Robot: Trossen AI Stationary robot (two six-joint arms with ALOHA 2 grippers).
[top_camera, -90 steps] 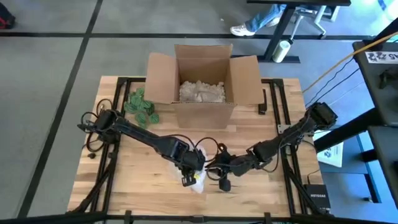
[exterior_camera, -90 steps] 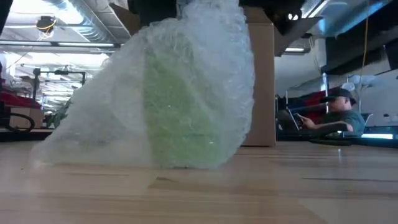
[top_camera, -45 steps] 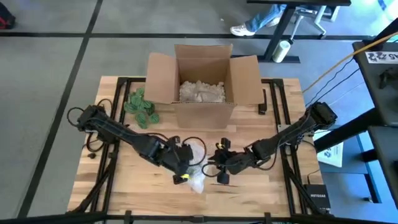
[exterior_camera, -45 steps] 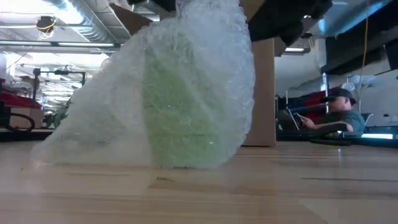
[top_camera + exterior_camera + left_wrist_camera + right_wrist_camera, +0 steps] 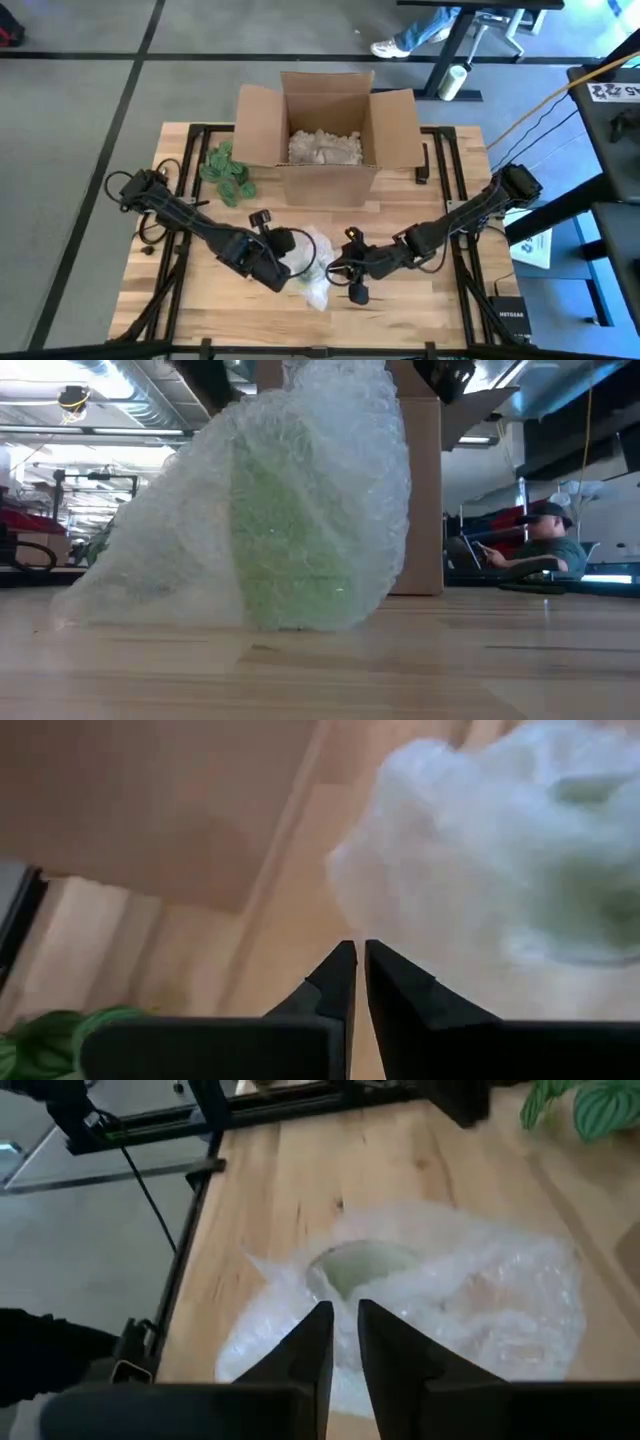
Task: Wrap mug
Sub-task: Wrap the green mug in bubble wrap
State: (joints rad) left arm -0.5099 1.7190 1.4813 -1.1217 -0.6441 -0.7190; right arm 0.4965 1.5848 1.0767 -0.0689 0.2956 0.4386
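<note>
- Looking down from the high view, I see the mug [image 5: 312,262] bundled in bubble wrap [image 5: 316,285], sitting on the bench [image 5: 400,215] at about 6 o'clock from the cardboard box [image 5: 322,135].
- Through the low view, the mug shows as a pale green shape inside the cloudy wrap, which drapes down to the bench surface on one side.
- My left tool [image 5: 355,970] sits just at 9 o'clock of the bundle; its fingers are pressed nearly together with nothing between them, tips pointing toward the wrap but apart from it.
- My right tool [image 5: 338,1330] sits at 3 o'clock of the bundle, fingers drawn close together with only a thin gap, empty, hovering over the wrap's edge with the mug's open rim visible just beyond.
- At 10 o'clock from the bundle, a green leafy plant [image 5: 228,172] lies beside the box.
- The box holds crumpled packing paper [image 5: 324,147].
- In the room behind, a person [image 5: 545,545] sits at a desk.
</note>
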